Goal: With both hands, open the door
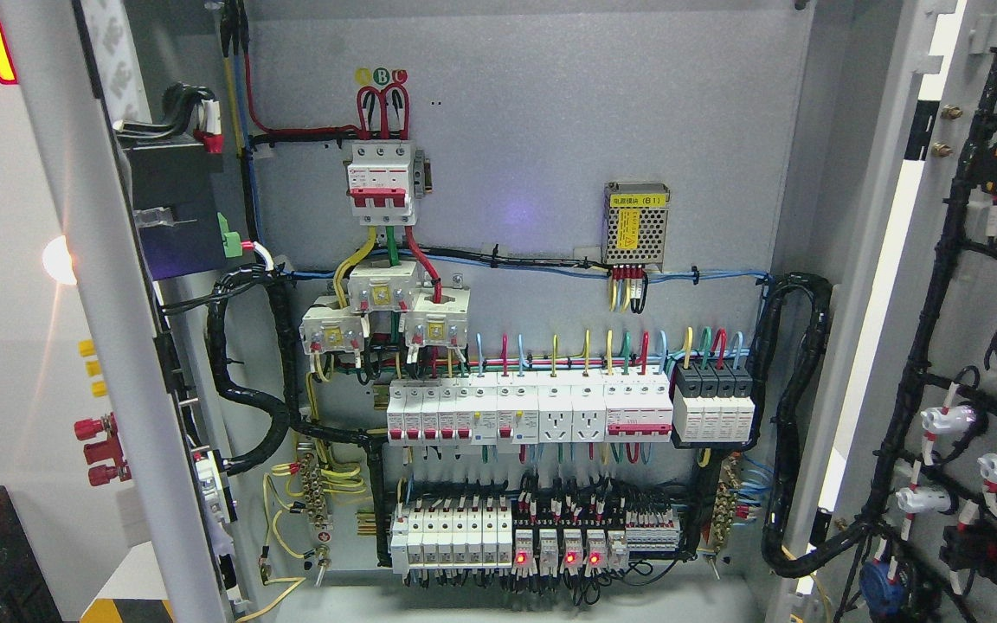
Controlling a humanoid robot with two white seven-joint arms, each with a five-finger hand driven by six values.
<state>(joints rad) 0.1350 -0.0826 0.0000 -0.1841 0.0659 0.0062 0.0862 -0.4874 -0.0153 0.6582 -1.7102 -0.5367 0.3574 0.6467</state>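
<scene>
Neither hand shows anywhere in our head view, so we cannot tell whether our fingers are spread, curled or holding anything, nor how either arm is posed.

Both doors stand open: the left door (92, 329) angles across the picture's left side with its edge toward us, and the right door (974, 346) is folded back at the right, its inner face laced with black cable harness (914, 363) and white lamp bodies. Between them the cabinet interior (550, 156) lies fully exposed. We see a red-topped main breaker (382, 183) high up, a perforated power supply (635, 223) to its right, a row of white breakers (533, 414) across the middle, and a lower row (533, 543) with red indicator lights glowing.

We judge the opening not yet done. To finish well, we should swing the left door further open, staying outside the live wiring and not snagging the harness.
</scene>
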